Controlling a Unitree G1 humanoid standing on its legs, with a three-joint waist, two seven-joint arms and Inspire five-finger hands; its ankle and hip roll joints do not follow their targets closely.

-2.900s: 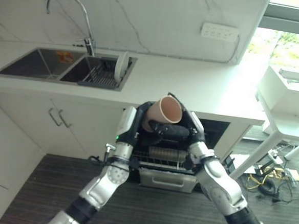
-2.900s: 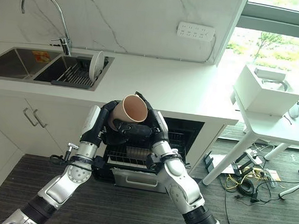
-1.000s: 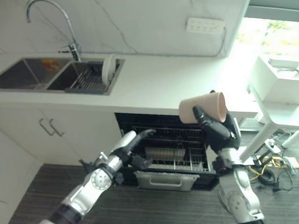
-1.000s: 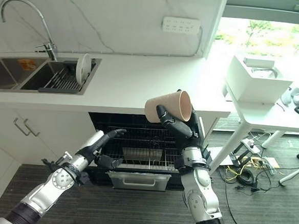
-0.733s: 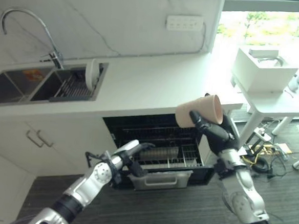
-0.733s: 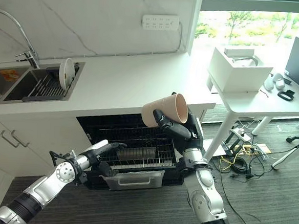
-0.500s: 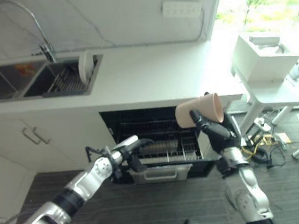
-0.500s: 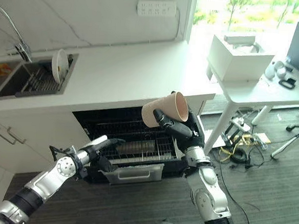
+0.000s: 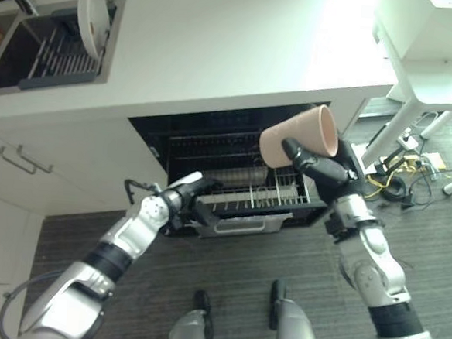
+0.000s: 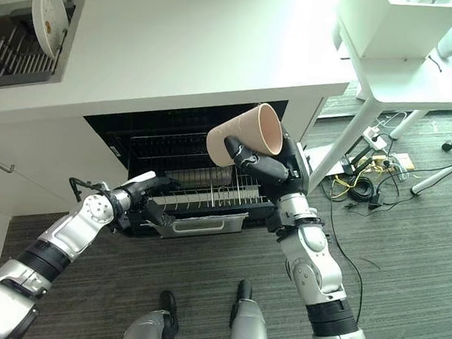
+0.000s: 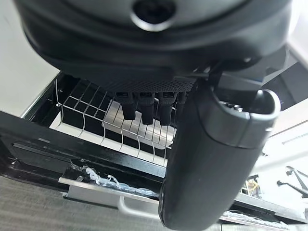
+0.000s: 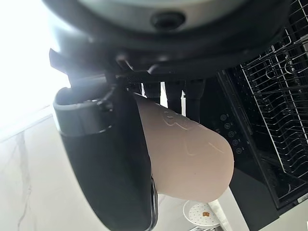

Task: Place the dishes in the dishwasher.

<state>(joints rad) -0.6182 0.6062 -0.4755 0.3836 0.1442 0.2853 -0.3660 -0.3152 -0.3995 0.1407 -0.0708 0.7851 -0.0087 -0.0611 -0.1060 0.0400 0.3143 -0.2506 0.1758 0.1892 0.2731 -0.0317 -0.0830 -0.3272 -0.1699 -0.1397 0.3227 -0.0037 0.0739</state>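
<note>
- The right robot hand (image 9: 325, 168) is curled round a beige cup (image 9: 298, 136) (thumb on one side, fingers on the other), holding it in the air on its side with the mouth facing up and to the right.
- The cup hangs in front of the open dishwasher (image 9: 212, 149), above the right end of the pulled-out wire rack (image 10: 209, 191).
- The left robot hand (image 10: 135, 189) is at the left front corner of the rack; its fingers (image 11: 140, 107) bend down towards the wires, but I cannot tell whether they grip it.
- A grey ribbed item (image 9: 229, 177) lies in the rack near its middle.
- Above the dishwasher runs the white table (image 9: 242, 46), with a sink (image 9: 16, 58) at its left end.
- A white plate (image 9: 91, 15) stands on edge in the sink's drying rack (image 9: 55, 64), well apart from the cup.
</note>
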